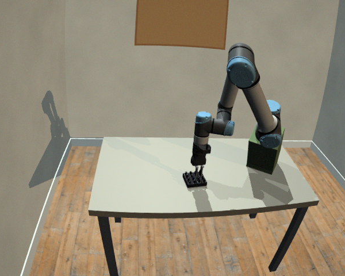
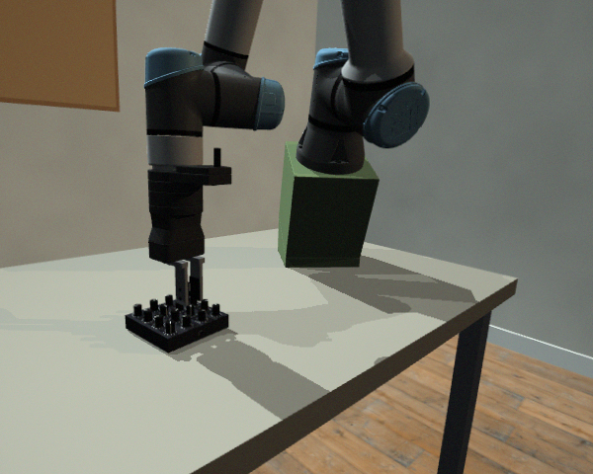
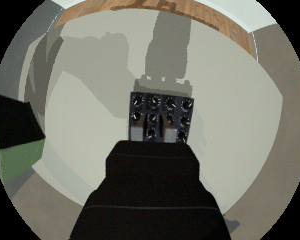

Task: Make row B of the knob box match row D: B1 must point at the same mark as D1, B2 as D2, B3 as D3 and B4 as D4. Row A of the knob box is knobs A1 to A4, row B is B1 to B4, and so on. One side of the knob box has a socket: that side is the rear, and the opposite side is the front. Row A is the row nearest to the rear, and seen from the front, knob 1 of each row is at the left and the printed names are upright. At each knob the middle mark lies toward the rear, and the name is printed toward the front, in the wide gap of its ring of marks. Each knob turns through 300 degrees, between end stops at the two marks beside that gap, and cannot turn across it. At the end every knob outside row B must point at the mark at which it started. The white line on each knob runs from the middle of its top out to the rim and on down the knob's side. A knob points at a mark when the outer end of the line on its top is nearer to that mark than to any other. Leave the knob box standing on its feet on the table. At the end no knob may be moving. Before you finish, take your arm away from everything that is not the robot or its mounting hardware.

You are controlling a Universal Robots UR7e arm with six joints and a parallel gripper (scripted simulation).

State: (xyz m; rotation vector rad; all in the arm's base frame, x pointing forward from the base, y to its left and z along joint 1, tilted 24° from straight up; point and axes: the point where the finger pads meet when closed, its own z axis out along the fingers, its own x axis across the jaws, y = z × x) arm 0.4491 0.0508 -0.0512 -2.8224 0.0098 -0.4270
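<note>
The black knob box (image 1: 197, 186) (image 2: 148, 333) (image 3: 161, 95) stands on the table. Its socket (image 2: 201, 333) faces the table's front edge, so row A is uppermost in the wrist view. My gripper (image 1: 198, 178) (image 2: 190, 302) (image 3: 153, 121) points straight down, partly open. Its fingertips seem to stand on either side of knob C2 (image 3: 153, 118), with a narrow gap at each side. Knobs B1 (image 3: 136, 117), B4 (image 3: 184, 120) and C2 (image 3: 151, 133) show; the fingers hide C1 and C3, and my gripper body hides row D. The white lines are too small to read surely.
Neighbouring knobs stand close around the fingers, with knobs B2 (image 3: 154, 102) and B3 (image 3: 170, 103) just beyond them. The green pedestal (image 1: 261, 154) (image 2: 327, 219) (image 3: 20, 150) carries the arm's base at the right of the table (image 1: 137, 190) (image 2: 82, 398). Arm shadows cross the table top.
</note>
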